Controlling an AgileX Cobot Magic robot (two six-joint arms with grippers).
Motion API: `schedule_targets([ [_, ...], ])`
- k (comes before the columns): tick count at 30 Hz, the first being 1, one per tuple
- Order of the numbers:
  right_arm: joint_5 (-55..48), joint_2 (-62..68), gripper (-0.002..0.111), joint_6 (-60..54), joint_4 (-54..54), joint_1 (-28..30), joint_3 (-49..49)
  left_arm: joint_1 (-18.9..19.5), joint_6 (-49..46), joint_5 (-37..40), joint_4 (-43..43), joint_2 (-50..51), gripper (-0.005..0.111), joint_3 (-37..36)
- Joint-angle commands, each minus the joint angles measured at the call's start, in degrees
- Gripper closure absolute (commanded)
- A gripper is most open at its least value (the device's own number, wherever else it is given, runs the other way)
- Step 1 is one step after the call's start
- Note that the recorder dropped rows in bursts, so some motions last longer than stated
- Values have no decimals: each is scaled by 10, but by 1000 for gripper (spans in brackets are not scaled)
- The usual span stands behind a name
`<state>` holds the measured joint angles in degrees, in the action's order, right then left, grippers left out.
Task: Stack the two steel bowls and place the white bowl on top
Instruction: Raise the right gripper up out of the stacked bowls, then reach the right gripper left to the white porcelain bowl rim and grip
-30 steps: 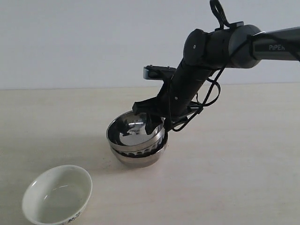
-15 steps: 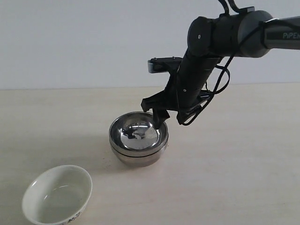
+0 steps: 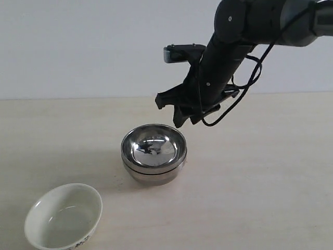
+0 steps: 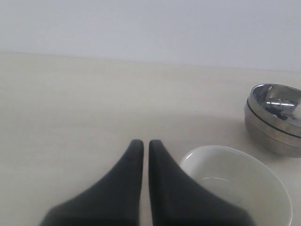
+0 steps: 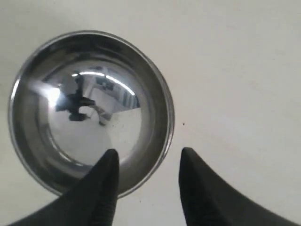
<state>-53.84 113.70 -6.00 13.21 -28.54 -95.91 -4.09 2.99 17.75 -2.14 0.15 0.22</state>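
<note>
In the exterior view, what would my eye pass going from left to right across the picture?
white bowl → two steel bowls, nested as one stack → thick black arm joint, high up on the right

A robot test bench, likely a lab: pale tabletop (image 3: 270, 198), plain white wall (image 3: 78, 47), black arm (image 3: 223, 62).

pale wooden table (image 3: 270, 182), plain white wall (image 3: 78, 47)
</note>
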Motion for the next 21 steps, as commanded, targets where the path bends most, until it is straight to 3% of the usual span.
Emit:
schedule_targets([
  [1, -4, -28, 71, -74, 4, -41, -2, 1, 0, -2, 1, -2, 103, -2],
  [6, 24, -30, 56, -91, -22, -125, -2, 1, 0, -2, 1, -2, 103, -2],
  [21, 85, -17, 57, -45, -78, -240, -2, 1, 0, -2, 1, -2, 103, -2],
])
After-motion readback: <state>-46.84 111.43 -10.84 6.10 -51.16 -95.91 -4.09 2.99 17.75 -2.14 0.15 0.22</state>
